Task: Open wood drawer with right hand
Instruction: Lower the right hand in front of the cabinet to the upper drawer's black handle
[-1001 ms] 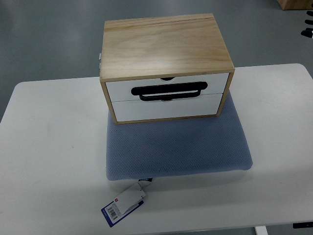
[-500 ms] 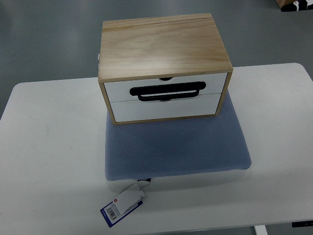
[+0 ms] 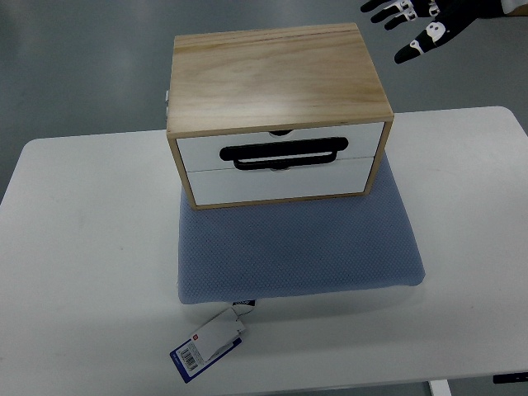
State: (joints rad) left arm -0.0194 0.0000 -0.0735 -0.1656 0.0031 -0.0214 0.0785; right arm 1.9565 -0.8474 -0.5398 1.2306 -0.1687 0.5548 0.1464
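Now, right hand (image 3: 425, 21): newly entered beyond the table's (image 3: 82, 247) far right corner, fingers spread, holding nothing.
Wood drawer (image 3: 279, 153): shut, unmoved, mid-table near far edge.
Meaning: reach beginning.

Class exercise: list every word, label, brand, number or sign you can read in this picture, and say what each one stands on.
No text can be read.
Hang tag on the blue cushion: barcode and small print, too small to read.
Small dark label at the cushion's front edge: too blurred to read.
Wood drawer box: no print shows.
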